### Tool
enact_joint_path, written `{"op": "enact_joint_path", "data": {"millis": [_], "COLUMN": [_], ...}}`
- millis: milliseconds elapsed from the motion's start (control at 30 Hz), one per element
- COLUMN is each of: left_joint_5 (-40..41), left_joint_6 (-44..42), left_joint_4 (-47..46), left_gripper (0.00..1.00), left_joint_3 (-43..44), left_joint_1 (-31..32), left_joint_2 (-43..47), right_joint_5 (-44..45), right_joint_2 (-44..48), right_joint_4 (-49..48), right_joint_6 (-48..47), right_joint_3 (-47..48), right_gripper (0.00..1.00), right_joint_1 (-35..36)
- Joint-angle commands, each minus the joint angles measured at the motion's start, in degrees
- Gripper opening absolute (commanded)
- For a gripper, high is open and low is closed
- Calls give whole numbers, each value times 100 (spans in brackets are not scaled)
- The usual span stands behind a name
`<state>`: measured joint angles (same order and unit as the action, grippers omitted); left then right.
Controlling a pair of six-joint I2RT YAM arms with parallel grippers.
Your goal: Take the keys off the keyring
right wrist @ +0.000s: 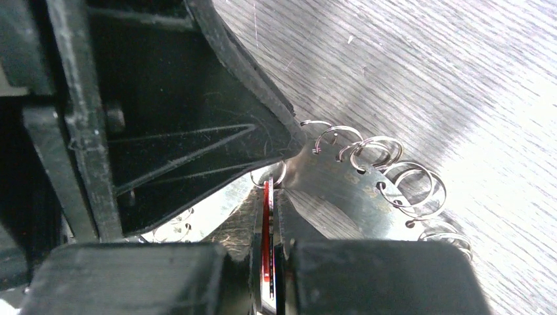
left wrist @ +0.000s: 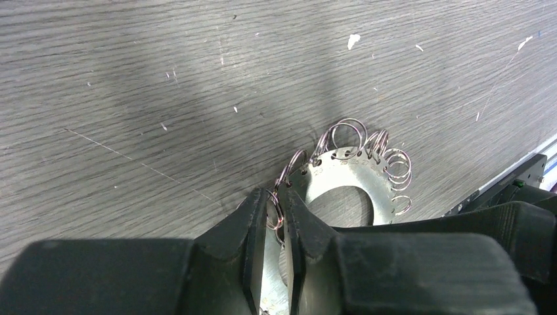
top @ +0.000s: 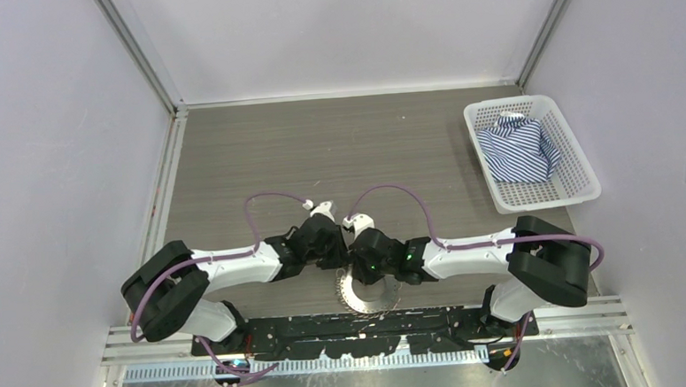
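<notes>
The keyring (top: pixel 367 291) is a flat silvery ring plate with an open centre, lying on the table between the arm bases. Up close (left wrist: pixel 348 172) (right wrist: pixel 341 177) its rim holds several small wire split rings. My left gripper (left wrist: pixel 276 197) is closing on one small split ring (left wrist: pixel 274 213) at the plate's edge. My right gripper (right wrist: pixel 268 190) is shut on the red-headed key (right wrist: pixel 267 236), seen edge-on, hanging from that small ring (right wrist: pixel 268 174). Both grippers meet tip to tip over the plate (top: pixel 347 260). No silvery keys show plainly.
A white plastic basket (top: pixel 577 159) with a blue-striped cloth (top: pixel 519 149) stands at the right back. The black base rail (top: pixel 364 325) runs just below the keyring. Grey walls close the table on three sides.
</notes>
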<state>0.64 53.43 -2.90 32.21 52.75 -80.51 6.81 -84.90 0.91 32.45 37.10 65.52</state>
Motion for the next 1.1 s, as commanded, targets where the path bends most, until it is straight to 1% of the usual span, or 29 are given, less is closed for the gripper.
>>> {"op": "enact_joint_path", "data": {"millis": [0, 167, 300, 433, 600, 833, 1067], "left_joint_5": [170, 218, 276, 104, -321, -644, -1166], "left_joint_6": [-76, -92, -57, 102, 539, 1122, 1888], "left_joint_4": [-10, 44, 132, 165, 131, 28, -637], "left_gripper": [14, 1, 1, 1, 1, 1, 0], "left_joint_3": [42, 33, 40, 1, -101, -327, -771], "left_joint_1": [-37, -37, -52, -221, -523, -795, -1129], "left_joint_2": [89, 192, 347, 528, 617, 747, 507], "right_joint_5": [73, 91, 98, 154, 271, 475, 662], "right_joint_2": [25, 42, 28, 4, 1, 45, -48], "right_joint_4": [27, 109, 180, 295, 438, 633, 806], "right_joint_6": [-88, -116, -141, -181, -261, -350, -544], "right_joint_3": [222, 230, 285, 310, 380, 386, 446], "right_gripper": [2, 1, 1, 1, 1, 1, 1], "right_joint_1": [23, 23, 28, 56, 88, 141, 257]}}
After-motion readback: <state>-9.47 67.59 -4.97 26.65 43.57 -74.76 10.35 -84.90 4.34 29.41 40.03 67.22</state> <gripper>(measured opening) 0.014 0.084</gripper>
